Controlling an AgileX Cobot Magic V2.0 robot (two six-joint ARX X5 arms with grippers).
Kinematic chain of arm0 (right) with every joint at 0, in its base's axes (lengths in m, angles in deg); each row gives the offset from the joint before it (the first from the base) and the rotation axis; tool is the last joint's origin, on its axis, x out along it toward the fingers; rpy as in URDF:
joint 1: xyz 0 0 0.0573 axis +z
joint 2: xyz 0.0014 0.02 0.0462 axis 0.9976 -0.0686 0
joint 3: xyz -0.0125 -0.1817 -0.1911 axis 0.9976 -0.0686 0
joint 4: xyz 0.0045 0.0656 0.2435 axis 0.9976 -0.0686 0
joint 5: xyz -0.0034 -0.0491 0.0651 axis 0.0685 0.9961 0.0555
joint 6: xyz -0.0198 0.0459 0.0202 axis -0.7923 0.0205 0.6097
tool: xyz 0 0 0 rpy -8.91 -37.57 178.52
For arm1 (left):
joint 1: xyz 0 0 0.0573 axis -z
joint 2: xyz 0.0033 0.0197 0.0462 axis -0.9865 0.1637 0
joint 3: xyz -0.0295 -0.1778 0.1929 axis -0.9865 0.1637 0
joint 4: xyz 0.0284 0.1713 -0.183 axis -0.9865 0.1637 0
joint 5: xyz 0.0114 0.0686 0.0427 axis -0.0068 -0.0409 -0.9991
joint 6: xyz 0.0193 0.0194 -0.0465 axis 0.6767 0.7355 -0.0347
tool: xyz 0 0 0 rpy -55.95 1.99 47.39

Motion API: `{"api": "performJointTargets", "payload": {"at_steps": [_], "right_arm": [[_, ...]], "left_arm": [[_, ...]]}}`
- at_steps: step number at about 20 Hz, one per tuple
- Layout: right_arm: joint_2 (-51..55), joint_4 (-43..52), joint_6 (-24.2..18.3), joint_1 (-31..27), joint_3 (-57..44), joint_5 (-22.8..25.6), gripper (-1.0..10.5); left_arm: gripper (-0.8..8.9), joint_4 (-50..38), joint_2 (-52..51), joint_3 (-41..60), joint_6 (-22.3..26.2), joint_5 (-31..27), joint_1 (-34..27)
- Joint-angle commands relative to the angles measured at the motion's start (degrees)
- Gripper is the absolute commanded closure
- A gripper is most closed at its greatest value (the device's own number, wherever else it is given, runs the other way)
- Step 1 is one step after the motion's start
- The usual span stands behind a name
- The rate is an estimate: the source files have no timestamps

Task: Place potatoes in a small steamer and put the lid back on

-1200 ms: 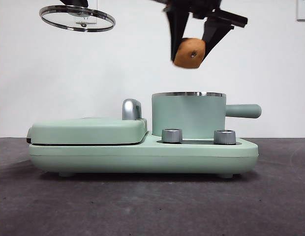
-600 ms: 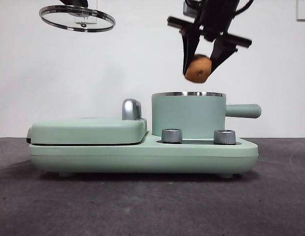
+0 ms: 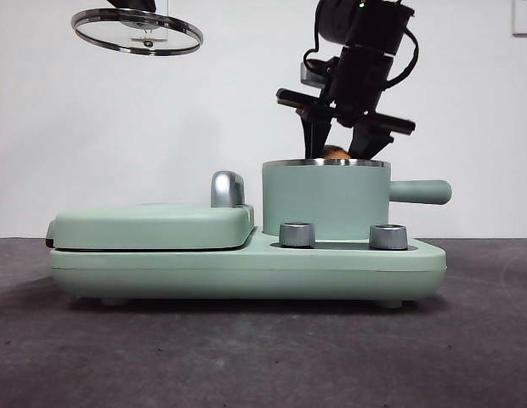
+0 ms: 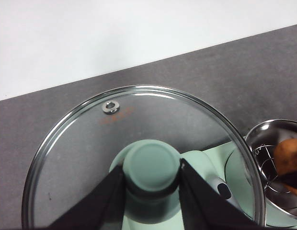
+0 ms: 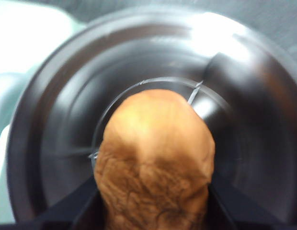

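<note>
The right gripper (image 3: 337,153) clamps the rough brown potato (image 5: 155,163), now sunk into the steel-rimmed green pot (image 3: 325,200). The left gripper (image 4: 152,184) pinches the glass lid (image 3: 137,31) by its centre knob.

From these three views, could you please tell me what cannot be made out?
- Front view: the pot wall hides nearly all of the potato; whether it touches the bottom is unseen.
- Right wrist view: the potato covers the right end effector tips, and the pot interior is blurred.
- Left wrist view: the lid is cut off by the edge at the left end effector.
</note>
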Motion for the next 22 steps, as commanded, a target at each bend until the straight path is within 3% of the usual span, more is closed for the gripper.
{"api": "performJointTargets", "payload": {"at_steps": [1, 2, 6, 9, 13, 17, 22], "right_arm": [[-1.92, -0.20, -0.48, 0.31, 1.07, -2.08, 9.3], [-1.92, -0.20, -0.48, 0.33, 1.07, -2.01, 9.1], [-1.81, -0.24, -0.61, 0.31, 2.93, -1.99, 6.1], [-1.49, -5.18, -1.16, 0.37, 9.55, -0.96, 6.1], [-0.96, -19.85, -3.30, 0.55, 20.11, 3.76, 6.1], [5.20, -25.09, -3.98, 1.29, 21.07, 5.90, 6.1], [15.56, -31.39, -6.75, 2.80, 20.02, 12.68, 6.1]], "left_arm": [[8.05, -1.38, -0.04, -1.81, 0.20, 0.35, 0.22], [8.05, -1.36, -0.04, -1.81, 0.20, 0.35, 0.22], [8.05, -1.11, -0.04, -1.81, 0.20, 0.35, 0.22], [8.05, -0.48, -0.04, -1.81, 0.20, 0.39, 0.22], [8.05, -0.17, -0.04, -1.81, 0.13, 0.46, 0.28], [8.05, 0.13, -0.04, -1.81, 0.13, 0.46, 1.01], [8.05, 0.15, -0.04, -1.81, -0.07, 0.46, 3.37]]}}
